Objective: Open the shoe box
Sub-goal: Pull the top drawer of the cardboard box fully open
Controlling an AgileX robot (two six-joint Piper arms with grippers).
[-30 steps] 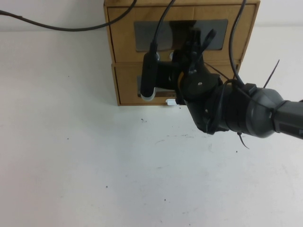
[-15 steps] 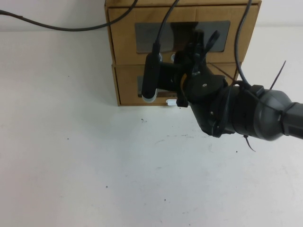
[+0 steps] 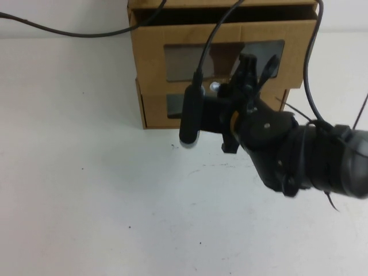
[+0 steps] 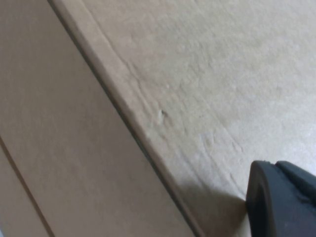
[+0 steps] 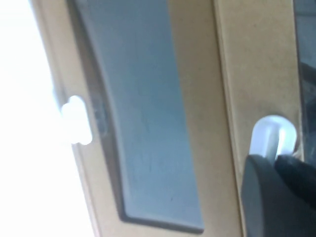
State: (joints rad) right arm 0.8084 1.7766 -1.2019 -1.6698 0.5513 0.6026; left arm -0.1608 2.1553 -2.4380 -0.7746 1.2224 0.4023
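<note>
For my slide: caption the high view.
Right tool at the upper box, whose front stands ajar; left tool out of frame.

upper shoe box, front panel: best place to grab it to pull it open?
The small white knob under the upper shoe box window: it is the only thing proud of the flat front, so pinch it from the robot's side. The right gripper is at it; the left gripper, shut, is beside a tan surface.
</note>
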